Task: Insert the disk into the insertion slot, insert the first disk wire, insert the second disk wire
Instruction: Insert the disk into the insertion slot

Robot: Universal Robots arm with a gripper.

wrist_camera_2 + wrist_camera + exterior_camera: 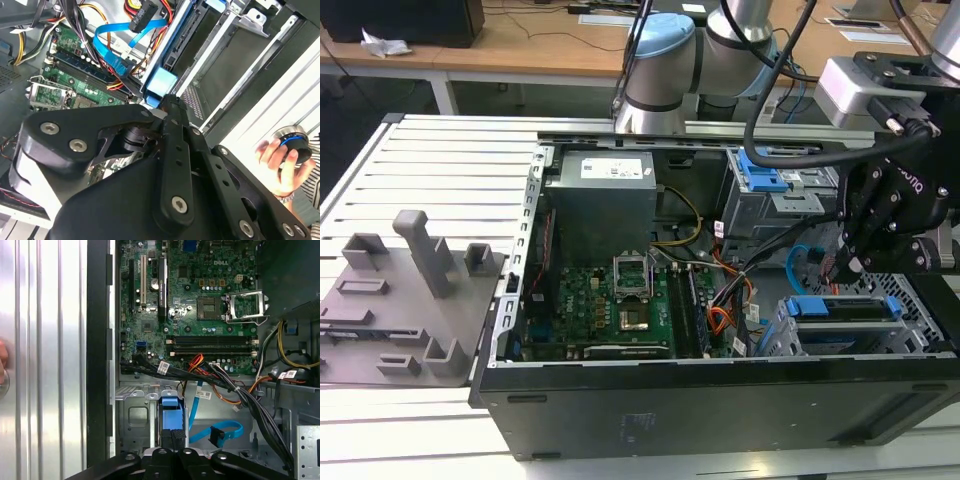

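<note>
At the exterior view's right end of the open black computer case [720,400], the black gripper [848,263] reaches down over the low grey perforated sheet-metal insertion slot [923,318]. The flat silver disk in its bright blue plastic carrier [840,307] lies inside this slot. In the first wrist view the jaws are drawn close together with barely a gap, their tips at the edge of the carrier's blue end. The thin flat light-blue second disk wire [227,431] curls loosely on the case floor just beside the gripper, with its small dark plug [215,436] lying free. The orange-red cable bundle [196,361] runs along the edge of the green motherboard [200,315]. The case stands on a slatted aluminium surface [450,170]. In the second wrist view, a person's hand [272,156] grips a round knob beyond the case.
</note>
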